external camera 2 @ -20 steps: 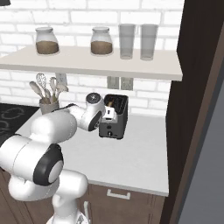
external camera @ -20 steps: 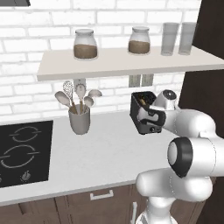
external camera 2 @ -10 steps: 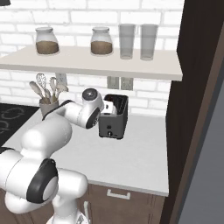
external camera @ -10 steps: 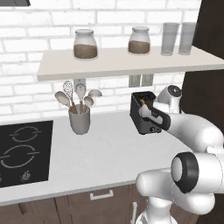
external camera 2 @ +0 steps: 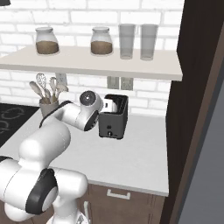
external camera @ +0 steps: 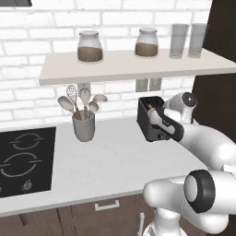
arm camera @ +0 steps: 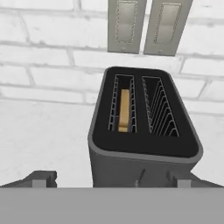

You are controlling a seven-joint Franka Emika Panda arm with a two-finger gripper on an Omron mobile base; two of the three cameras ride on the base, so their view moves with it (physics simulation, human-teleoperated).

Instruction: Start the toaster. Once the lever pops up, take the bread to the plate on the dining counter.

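Toaster loaded, lever already pressed

Toaster (arm camera: 144, 135) stands on the bench (external camera: 110, 161) by the brick wall; bread (arm camera: 124, 109) sits upright in its left slot. To the right, the tool (external camera: 159, 120) hovers at the toaster's end, spread wide, holding nothing. Waiting and plating remain.

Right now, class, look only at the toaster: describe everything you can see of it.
The toaster is a small, boxy black appliance, looking like matte metal or plastic, with two long slots on top lined with wire guides. It stands upright on the pale worktop, close to the brick wall, below two wall sockets. A brown slice of bread sits on edge in one slot; the other is empty. A small knob shows low on its end face. The open hand is close by.
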